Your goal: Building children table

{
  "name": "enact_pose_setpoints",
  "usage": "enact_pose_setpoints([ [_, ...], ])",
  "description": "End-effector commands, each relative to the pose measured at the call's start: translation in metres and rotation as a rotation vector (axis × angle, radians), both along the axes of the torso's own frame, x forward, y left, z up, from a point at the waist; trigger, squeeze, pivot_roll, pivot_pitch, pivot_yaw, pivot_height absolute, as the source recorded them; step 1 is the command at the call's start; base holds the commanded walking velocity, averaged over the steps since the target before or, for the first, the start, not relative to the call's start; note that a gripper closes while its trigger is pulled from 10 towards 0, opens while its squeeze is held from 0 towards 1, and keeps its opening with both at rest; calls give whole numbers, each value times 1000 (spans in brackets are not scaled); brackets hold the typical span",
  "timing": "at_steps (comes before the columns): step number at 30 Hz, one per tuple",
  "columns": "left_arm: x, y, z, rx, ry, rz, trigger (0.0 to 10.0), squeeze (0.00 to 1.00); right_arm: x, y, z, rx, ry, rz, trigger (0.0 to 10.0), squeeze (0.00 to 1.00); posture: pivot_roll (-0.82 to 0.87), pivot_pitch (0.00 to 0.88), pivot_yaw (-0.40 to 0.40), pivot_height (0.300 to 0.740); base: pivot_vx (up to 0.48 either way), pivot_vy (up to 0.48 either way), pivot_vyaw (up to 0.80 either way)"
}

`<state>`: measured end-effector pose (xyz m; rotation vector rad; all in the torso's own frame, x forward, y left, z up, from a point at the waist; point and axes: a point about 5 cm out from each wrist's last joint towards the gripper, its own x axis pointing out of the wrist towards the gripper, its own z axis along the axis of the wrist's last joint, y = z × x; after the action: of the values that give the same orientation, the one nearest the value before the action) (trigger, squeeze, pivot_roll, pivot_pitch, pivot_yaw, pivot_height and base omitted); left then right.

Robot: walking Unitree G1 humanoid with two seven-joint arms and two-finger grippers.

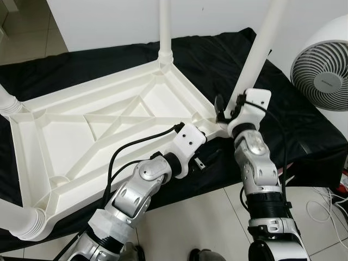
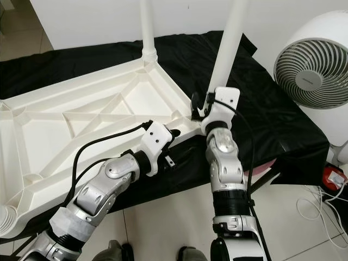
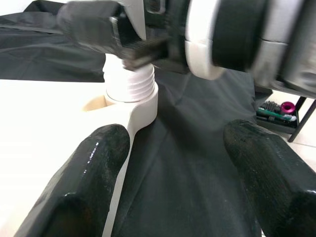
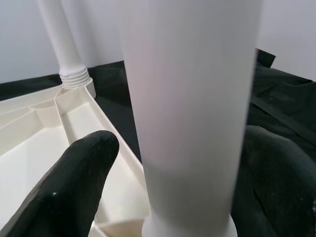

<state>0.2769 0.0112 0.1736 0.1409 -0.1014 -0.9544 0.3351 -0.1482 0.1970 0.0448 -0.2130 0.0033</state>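
A white plastic children's table (image 1: 98, 136) lies upside down on a black cloth (image 1: 304, 136). A white table leg (image 1: 255, 49) rises from its near right corner, its threaded base (image 3: 131, 81) seated in the socket. My right gripper (image 1: 227, 111) is open around this leg just above the corner, one finger (image 4: 74, 187) on each side of it. My left gripper (image 1: 205, 160) hovers open just beside the same corner, at the table's near edge, with that edge and black cloth between its fingers (image 3: 84, 182).
Three more legs stand in the other corners: far (image 1: 165, 27), left (image 1: 8, 103) and near left (image 1: 22, 220). A white fan (image 1: 323, 65) stands at the right. Cables (image 1: 326, 206) lie on the tiled floor beside my right arm.
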Motion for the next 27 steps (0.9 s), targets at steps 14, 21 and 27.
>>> enact_pose_setpoints([
  [14, 6, 7, 7, 7, -49, 9, 10000, 0, -26, -9, -9, -9, 5, -61, 4431, 0, -89, 109, 20, 740, 0, 0, 0],
  [21, 21, 25, 20, 3, -84, 58, 10000, 0, -39, -2, -19, -6, 38, -24, 1373, 0, -93, 107, 24, 740, 0, 0, 0],
  [27, 24, 29, 24, 5, -98, 73, 10000, 0, -38, -2, -20, -21, 52, -23, 10000, 0, -88, 107, 19, 740, 0, 0, 0],
])
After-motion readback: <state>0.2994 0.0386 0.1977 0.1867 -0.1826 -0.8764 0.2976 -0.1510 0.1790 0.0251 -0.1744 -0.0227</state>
